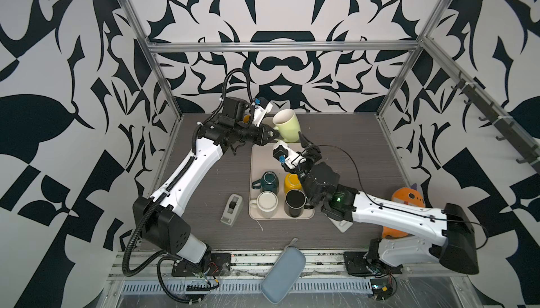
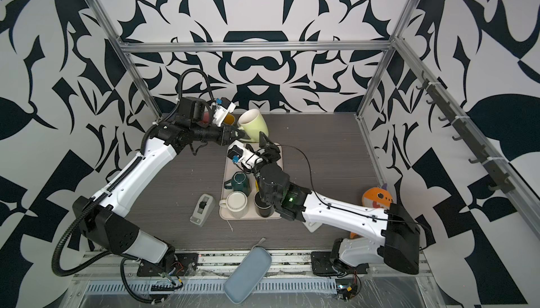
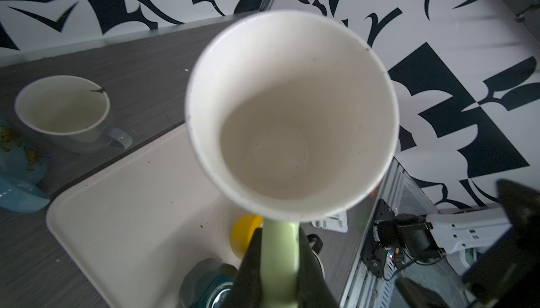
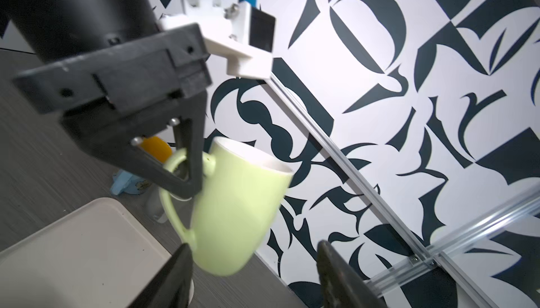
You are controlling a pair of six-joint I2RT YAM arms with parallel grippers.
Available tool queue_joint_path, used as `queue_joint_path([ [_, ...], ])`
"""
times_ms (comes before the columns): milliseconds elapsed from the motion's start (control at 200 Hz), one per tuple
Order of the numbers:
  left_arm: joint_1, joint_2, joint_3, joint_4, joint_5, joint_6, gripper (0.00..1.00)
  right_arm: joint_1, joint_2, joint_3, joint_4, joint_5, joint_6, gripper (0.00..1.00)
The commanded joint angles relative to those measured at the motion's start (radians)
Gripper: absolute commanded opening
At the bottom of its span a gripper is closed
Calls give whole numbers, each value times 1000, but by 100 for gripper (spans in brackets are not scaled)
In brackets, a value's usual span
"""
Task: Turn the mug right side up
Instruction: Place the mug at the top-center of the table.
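Lying below the right gripper: beige tray (image 1: 263, 157) | light-green mug (image 1: 287, 125) in the air at the left gripper's tips, tilted, mouth upward | left gripper (image 1: 273, 135) pinching the mug's handle | right gripper (image 4: 253, 245) jaws spread, just beside the mug's base, contact unclear

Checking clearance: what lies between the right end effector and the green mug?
Nothing: the right wrist view shows the green mug directly beyond the open right end effector.
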Motion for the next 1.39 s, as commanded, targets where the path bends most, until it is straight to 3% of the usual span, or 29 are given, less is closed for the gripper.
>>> queue_joint_path([
  [0,-3,-3,8,190,-97,-61,0,-59,-78,12,-216,-28,277,69],
  [110,-2,43,8,280,-187,-128,0,-228,-143,69,-524,-239,655,70],
  [190,-3,94,19,336,-235,-169,0,-343,-179,63,-598,-384,811,70],
  [325,-35,194,98,334,-370,-175,0,-479,-198,82,-689,-609,979,73],
  [550,-128,380,296,256,-605,-46,0,-643,-114,105,-739,-1009,1188,73],
  [840,-160,619,550,170,-762,-4,0,-871,-51,-14,-548,-1365,1465,72],
  [945,-164,669,570,171,-795,-2,0,-915,-28,-50,-479,-1432,1530,71],
  [1390,-164,751,541,217,-804,-68,0,-933,-9,-78,-463,-1445,1540,70],
])
